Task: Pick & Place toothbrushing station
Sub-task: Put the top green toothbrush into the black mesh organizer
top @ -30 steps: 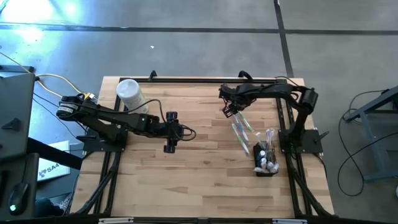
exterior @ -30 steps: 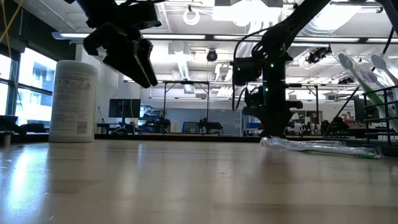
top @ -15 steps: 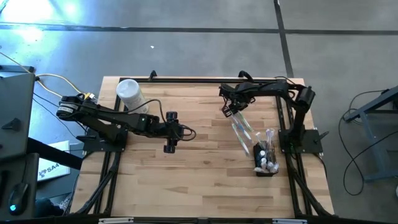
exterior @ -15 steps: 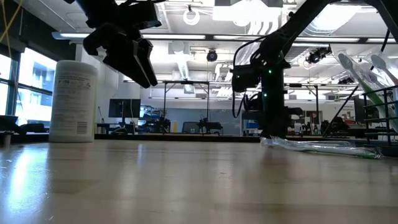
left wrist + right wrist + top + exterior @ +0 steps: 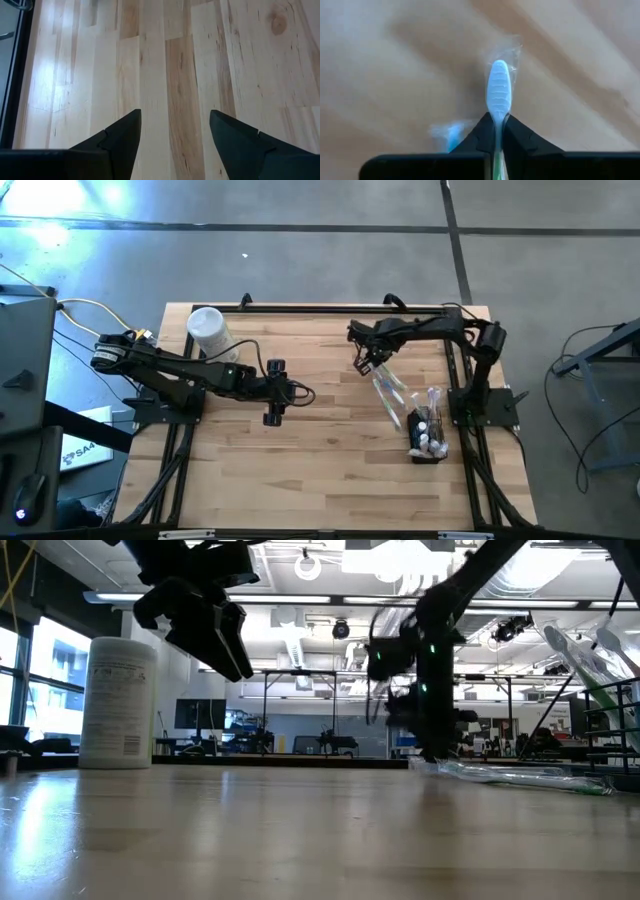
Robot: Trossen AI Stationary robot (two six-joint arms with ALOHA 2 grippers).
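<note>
Wood table [image 5: 320,470]; right jaws [image 5: 498,131] clamp toothbrush [image 5: 498,92], arm outstretched.

wrapped toothbrush [image 5: 498,90] (white head), mesh holder [image 5: 425,442] nearby

A pale, smooth plastic toothbrush [image 5: 498,90] in crinkly clear wrap is seen between matt black fingers [image 5: 520,135], over a satin-finished, grainy wood table [image 5: 165,60].
</note>
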